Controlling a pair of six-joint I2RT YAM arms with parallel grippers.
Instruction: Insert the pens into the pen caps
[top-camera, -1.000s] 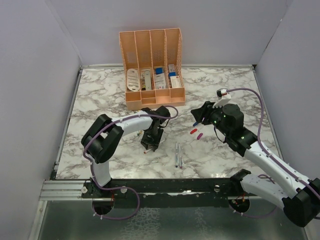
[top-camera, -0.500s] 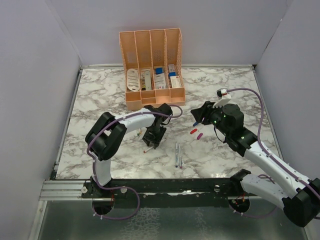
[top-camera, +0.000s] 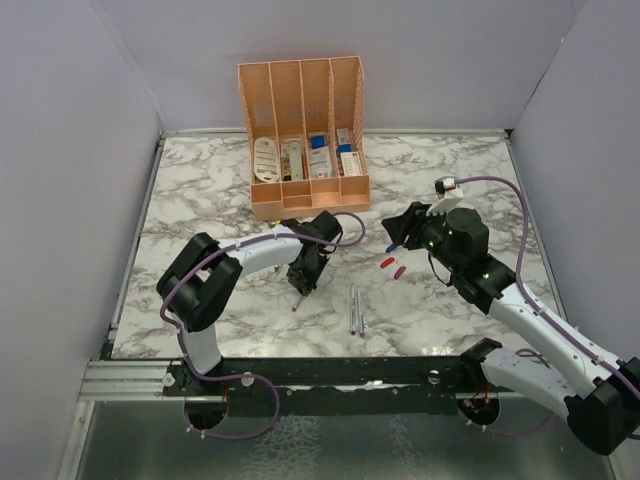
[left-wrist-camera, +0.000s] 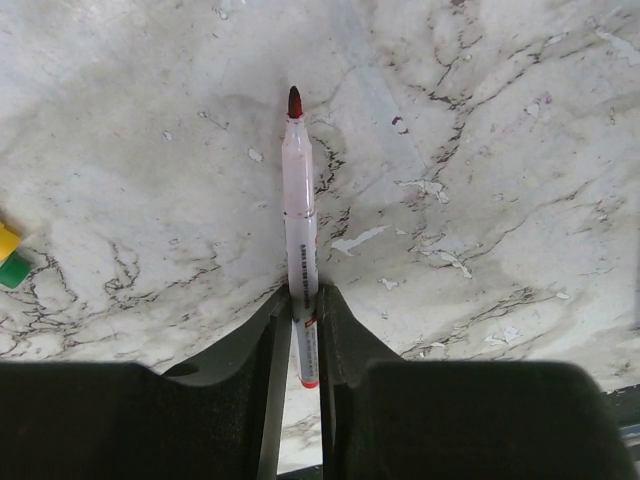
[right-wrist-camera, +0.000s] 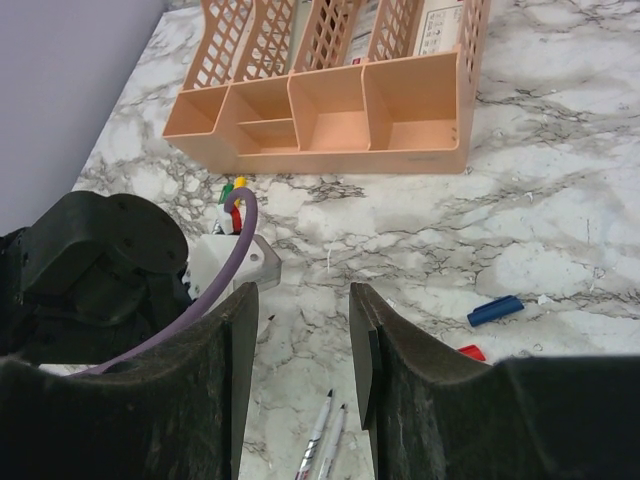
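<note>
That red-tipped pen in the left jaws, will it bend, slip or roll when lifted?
The pen looks like a straight, hard plastic barrel, so probably stiff and light. The jaws pinch it near its back end, so the long front may tilt or pivot. Its round, smooth body would likely roll on the table if dropped.

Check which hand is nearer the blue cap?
Right. The right hand hovers part open, high above the table, nearer the blue cap; the left hand sits much farther off, shut on the red-tipped pen.
</note>
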